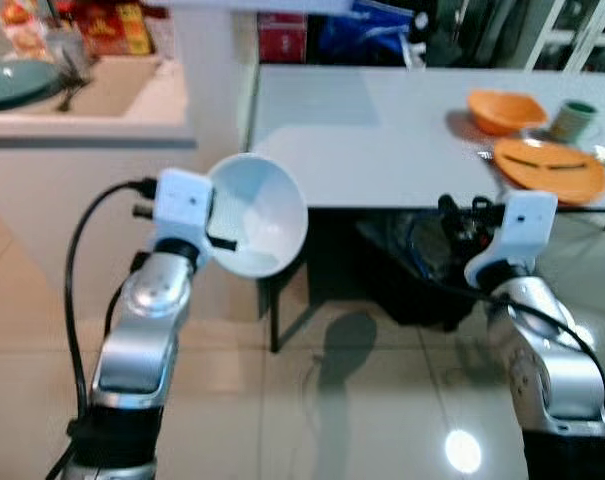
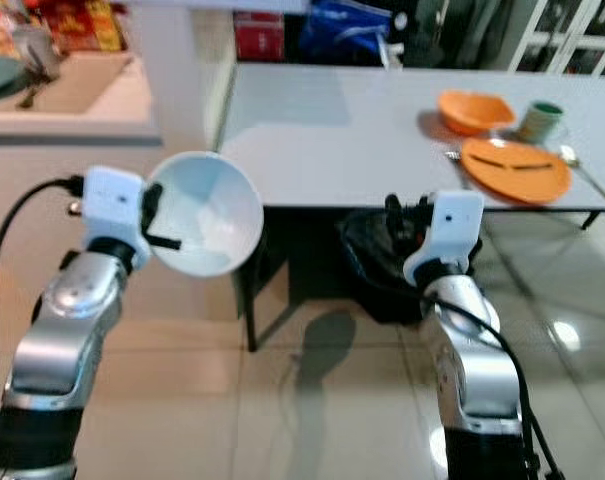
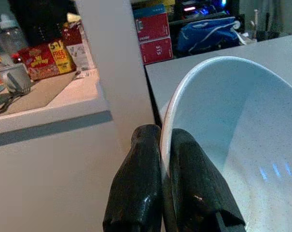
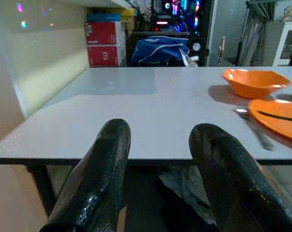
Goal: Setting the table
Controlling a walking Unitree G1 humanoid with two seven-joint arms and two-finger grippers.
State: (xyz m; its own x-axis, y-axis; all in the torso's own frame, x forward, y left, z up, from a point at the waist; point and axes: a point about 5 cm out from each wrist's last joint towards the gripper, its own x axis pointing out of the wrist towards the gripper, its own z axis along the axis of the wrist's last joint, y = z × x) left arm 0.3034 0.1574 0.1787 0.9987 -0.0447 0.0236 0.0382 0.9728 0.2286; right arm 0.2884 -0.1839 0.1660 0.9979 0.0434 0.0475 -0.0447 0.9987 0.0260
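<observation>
Right now your left gripper is clenched on the rim of a pale blue bowl, one black finger inside the rim and one outside, as the left wrist view shows plainly. You are holding the bowl up in the air, tilted so its hollow faces the camera, in front of the near left corner of the white table and short of its edge.

Your right gripper hangs empty, its two fingers spread apart, pointed at the table's near edge and just above its level. Under the table in front of it lies a dark crumpled bag.

On the far right of the table you already have an orange bowl, an orange plate with a dark utensil lying across it, and a pale cup with a green rim just behind the plate. A spoon lies on the table just beside the plate's near-left edge, and another one lies at its right.

To your left stands a white counter carrying a greenish plate with a fork beside it, and a red and yellow packet. On that packet you can read "5+1 FREE PACK"; the rest is too blurred. Behind the table are red boxes with white lettering you cannot read, and a blue bag.
</observation>
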